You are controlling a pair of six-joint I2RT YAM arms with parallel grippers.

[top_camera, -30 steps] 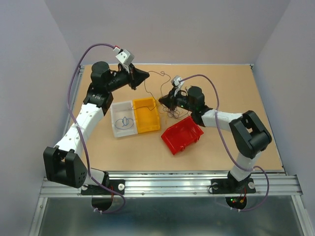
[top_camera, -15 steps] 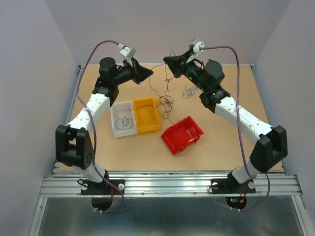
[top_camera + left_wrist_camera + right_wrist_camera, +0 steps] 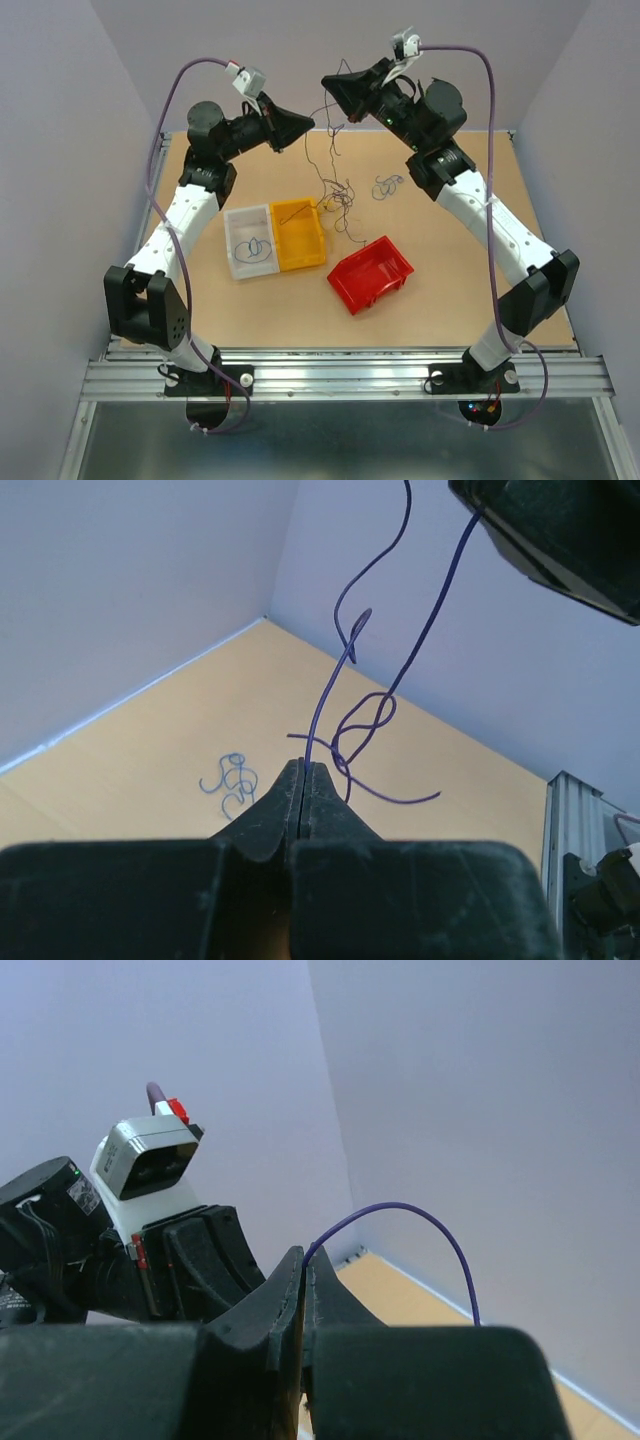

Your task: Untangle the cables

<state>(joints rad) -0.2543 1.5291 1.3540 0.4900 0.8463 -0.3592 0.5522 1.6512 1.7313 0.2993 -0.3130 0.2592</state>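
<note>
Holding both arms raised over the far half of the surface [image 3: 450,300], I am pinching the cables [image 3: 336,198] from two sides. The left gripper [image 3: 303,125] is pressed together on one bluish strand, pointing toward three o'clock. The right gripper [image 3: 328,84] is clamped on another stretch, pointing toward nine, just toward one o'clock of the left one. The cables are hanging bunched below and between the two, their long axis running toward six o'clock, the lowest loops dangling near the yellow bin's [image 3: 298,240] three o'clock rim. With the grippers nearly nose to nose, I am judging that drawing them apart along the nine-to-three line should open the tangle.
</note>
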